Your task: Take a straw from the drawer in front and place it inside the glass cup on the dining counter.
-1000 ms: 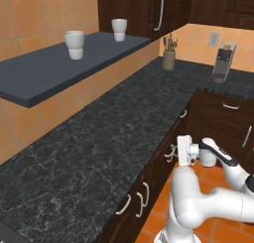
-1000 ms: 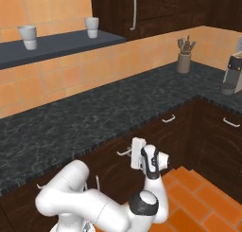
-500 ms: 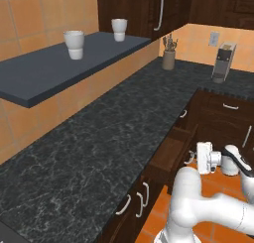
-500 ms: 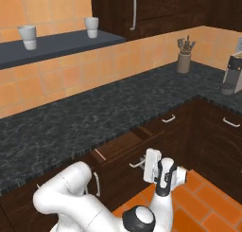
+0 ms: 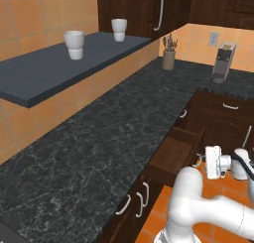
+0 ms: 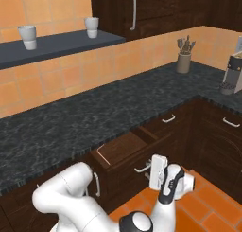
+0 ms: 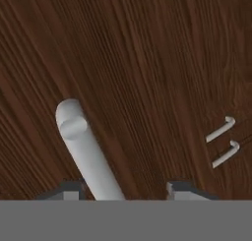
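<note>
Drawer pulled out (no writing readable), tool fingers apart astride handle

Dark-brown wood drawer; pale metal handle; black speckled counter; orange tiles.

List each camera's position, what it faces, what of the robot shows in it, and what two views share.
Left base view: behind the arm to its left, looking down over the black counter and the open drawer; arm at lower right.
Right base view: behind to its right, same counter; arm at lower left, gripper by the drawer front.
Hand view: on the hand, facing dark wood and the drawer handle; fingertips at the bottom.
Both base views share the open drawer and utensil holder.
</note>
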{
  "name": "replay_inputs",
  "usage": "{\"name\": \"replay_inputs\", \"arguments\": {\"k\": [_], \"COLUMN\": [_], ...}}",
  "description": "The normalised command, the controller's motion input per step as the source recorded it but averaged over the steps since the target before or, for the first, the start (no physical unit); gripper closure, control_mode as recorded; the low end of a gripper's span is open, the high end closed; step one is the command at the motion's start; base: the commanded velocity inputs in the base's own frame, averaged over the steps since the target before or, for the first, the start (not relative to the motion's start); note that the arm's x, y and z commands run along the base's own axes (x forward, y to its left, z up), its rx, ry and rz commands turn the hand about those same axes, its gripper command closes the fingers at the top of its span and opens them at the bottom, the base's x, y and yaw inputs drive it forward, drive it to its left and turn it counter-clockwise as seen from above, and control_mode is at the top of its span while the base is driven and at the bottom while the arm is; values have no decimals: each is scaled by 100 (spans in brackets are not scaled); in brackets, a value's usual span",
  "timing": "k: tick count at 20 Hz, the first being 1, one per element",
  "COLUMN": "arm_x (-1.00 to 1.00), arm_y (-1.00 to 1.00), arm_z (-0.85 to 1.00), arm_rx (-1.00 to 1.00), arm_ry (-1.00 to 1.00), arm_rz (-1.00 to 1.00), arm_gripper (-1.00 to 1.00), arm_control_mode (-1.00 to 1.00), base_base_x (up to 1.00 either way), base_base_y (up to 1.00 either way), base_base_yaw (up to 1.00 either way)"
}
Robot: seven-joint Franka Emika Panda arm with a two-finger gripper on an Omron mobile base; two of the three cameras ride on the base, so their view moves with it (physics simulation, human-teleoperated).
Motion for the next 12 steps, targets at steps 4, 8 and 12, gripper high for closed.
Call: {"name": "replay_inputs", "arguments": {"k": [4, 8, 12], "arm_x": [-52, -51, -10], "arm_y": [-31, -2, 14], "arm_z": [38, 72, 96], "arm_rx": [-4, -21, -36], "arm_ry": [-1, -6, -7], "arm_rz": [0, 0, 1], "arm_gripper": [-100, -100, -100], "arm_control_mode": [-100, -100, -100], "base_base_x": [0, 0, 0], "base_base_y": [0, 0, 0], "base_base_yaw": [0, 0, 0]}}
